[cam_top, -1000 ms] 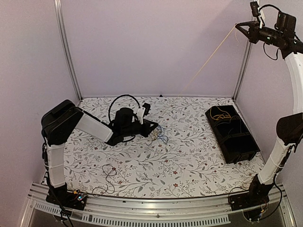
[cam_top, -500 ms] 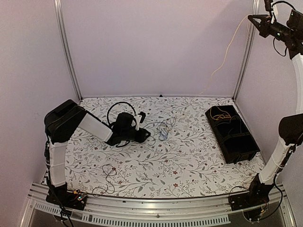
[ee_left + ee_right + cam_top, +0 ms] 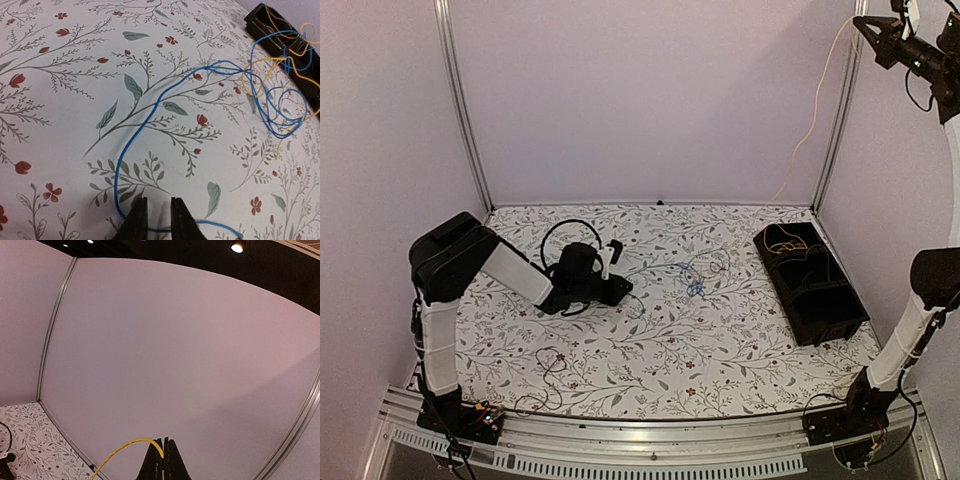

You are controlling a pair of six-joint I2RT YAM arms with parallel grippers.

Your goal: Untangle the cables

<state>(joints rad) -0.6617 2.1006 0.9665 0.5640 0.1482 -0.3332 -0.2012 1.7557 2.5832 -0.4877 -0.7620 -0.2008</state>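
Several thin cables (image 3: 697, 276) lie tangled in the middle of the worktop (image 3: 720, 350), left of a black box (image 3: 835, 322). The right end effector (image 3: 165, 442), high at the far right, is pressed together on a yellow cable (image 3: 125, 444). The left end effector (image 3: 158, 202) is nearly closed over a blue cable (image 3: 150, 117); I cannot tell if it pinches it.

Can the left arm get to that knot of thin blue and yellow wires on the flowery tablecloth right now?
Probably yes. Only bare flowery tablecloth lies between the left gripper and the knot of thin blue and yellow wires, and one blue strand runs back to its fingertips.
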